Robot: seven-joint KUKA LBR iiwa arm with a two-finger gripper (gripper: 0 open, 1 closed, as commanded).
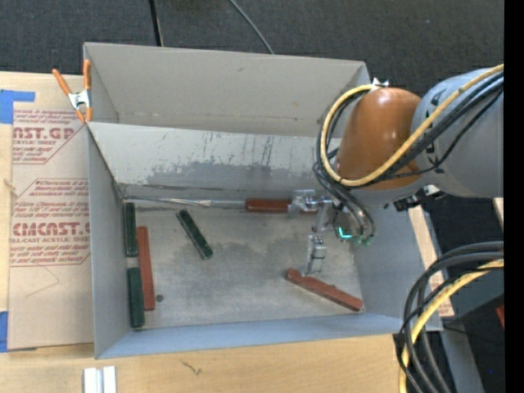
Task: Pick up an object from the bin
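Your grey bin (221,88) holds a few loose sticks. The arm reaches in from the right, and its gripper (315,256) hangs above the right part of the floor; you cannot tell whether it is open or closed. Just beside it, toward the near wall, a red-brown stick (323,291) lies flat, its long axis running from upper left to lower right. A shorter reddish stick (266,206) lies along the far wall, and a dark green stick (195,234) lies well to the left.
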